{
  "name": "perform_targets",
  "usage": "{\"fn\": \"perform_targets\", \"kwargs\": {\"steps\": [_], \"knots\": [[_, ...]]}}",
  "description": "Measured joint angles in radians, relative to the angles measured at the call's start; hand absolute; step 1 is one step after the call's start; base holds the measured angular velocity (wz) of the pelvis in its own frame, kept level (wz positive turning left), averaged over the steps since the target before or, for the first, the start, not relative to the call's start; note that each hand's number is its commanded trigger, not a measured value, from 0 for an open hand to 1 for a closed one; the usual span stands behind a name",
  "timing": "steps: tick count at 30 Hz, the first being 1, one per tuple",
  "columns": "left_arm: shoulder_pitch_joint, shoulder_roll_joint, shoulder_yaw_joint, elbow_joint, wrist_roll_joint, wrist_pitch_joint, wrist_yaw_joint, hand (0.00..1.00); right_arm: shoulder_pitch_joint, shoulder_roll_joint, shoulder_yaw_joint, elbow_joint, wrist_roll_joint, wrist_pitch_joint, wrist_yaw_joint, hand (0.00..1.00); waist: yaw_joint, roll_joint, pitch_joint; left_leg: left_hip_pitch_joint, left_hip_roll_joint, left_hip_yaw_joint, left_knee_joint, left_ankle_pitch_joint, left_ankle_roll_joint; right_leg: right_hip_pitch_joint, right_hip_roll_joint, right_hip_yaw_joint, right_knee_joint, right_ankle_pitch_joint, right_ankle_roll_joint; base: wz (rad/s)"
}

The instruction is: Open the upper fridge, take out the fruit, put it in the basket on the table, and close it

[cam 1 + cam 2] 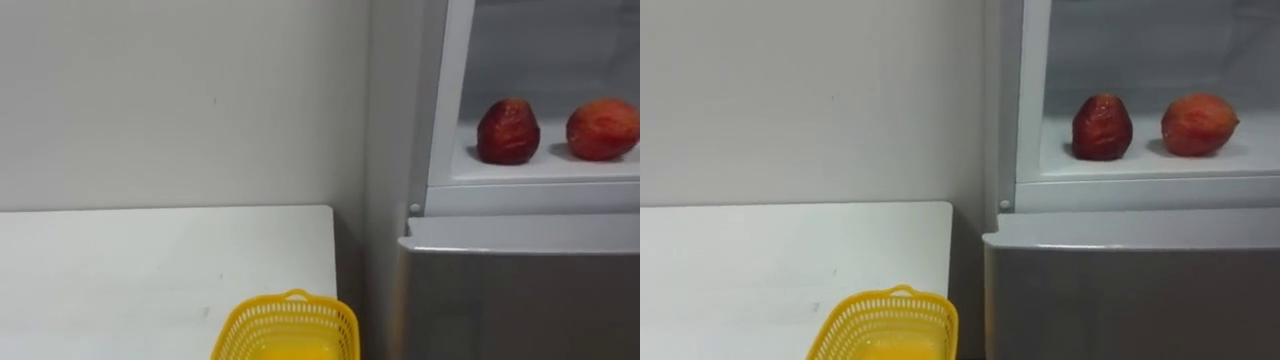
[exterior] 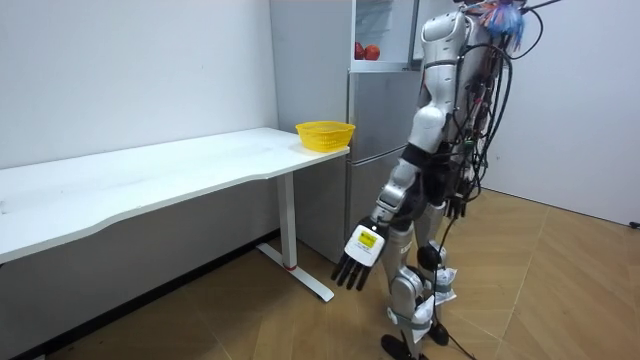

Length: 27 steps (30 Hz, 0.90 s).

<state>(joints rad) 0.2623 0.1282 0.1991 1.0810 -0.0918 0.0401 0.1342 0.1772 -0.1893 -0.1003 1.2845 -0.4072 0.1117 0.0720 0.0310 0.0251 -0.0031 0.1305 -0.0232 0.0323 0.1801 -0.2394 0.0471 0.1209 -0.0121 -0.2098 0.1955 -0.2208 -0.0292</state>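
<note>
The robot stands at the open upper fridge (image 1: 445, 100). A dark red fruit (image 1: 508, 131) and a lighter red fruit (image 1: 602, 129) sit side by side on its shelf. A yellow basket (image 1: 286, 325) sits on the white table (image 1: 150, 270) beside the fridge. The left hand (image 2: 358, 255) hangs low, fingers straight, holding nothing. The right hand (image 2: 458, 205) hangs by the hip; I cannot tell how it is

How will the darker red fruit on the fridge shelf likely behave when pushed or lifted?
The darker red fruit is rounded and sits on a flat shelf, so a sideways push would probably roll it, perhaps into the other fruit beside it. Its skin looks wrinkled, so it may be soft and bruise under a hard squeeze.
</note>
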Motion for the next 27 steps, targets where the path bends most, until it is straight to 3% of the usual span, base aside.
{"fn": "perform_targets", "kwargs": {"steps": [4, 8, 12, 17, 22, 27], "knots": [[-0.023, 0.001, -0.039, 0.000, 0.105, 0.026, -0.041, 0.00, 0.002, 0.002, 0.004, 0.012, 0.003, 0.005, 0.005, 0.00, -0.013, -0.006, 0.0013, 0.016, 0.001, 0.022, -0.007, 0.000, 0.000, 0.004, 0.000, 0.018, 0.007, -0.001, 0.002, -0.13], [-0.055, 0.007, -0.105, -0.002, 0.148, 0.028, -0.061, 0.00, -0.007, 0.006, 0.039, 0.009, 0.002, 0.015, 0.003, 0.00, -0.033, -0.021, 0.0089, 0.019, 0.000, 0.021, -0.013, 0.000, 0.001, -0.006, -0.001, 0.022, 0.010, -0.005, 0.004, 0.00], [-0.070, 0.005, -0.106, -0.002, 0.152, 0.025, -0.070, 0.00, -0.009, 0.014, 0.039, -0.011, 0.008, 0.020, -0.005, 0.00, -0.035, -0.034, 0.0082, 0.022, 0.001, 0.023, -0.015, 0.000, 0.001, 0.001, 0.001, 0.025, 0.009, -0.004, 0.003, -0.01], [-0.068, 0.011, -0.128, -0.002, 0.173, 0.025, -0.077, 0.00, -0.019, 0.024, 0.040, -0.044, 0.019, 0.018, -0.028, 0.00, -0.034, -0.035, 0.0085, 0.022, 0.002, 0.043, -0.014, 0.000, 0.001, 0.000, 0.002, 0.033, 0.008, -0.003, 0.004, -0.05], [-0.066, 0.014, -0.142, -0.002, 0.214, 0.024, -0.076, 0.00, -0.022, 0.028, 0.042, -0.071, 0.049, -0.011, -0.080, 0.00, -0.032, -0.032, 0.0078, 0.023, 0.003, 0.047, -0.014, 0.000, 0.001, 0.001, 0.004, 0.042, 0.006, 0.000, 0.006, -0.02], [-0.072, 0.013, -0.144, -0.002, 0.226, -0.009, -0.074, 0.00, -0.045, 0.028, 0.036, -0.083, 0.070, -0.060, -0.159, 0.00, -0.028, -0.027, 0.0076, 0.020, 0.003, 0.049, -0.014, 0.000, 0.001, -0.003, 0.005, 0.045, 0.001, 0.000, 0.005, -0.02]]}}
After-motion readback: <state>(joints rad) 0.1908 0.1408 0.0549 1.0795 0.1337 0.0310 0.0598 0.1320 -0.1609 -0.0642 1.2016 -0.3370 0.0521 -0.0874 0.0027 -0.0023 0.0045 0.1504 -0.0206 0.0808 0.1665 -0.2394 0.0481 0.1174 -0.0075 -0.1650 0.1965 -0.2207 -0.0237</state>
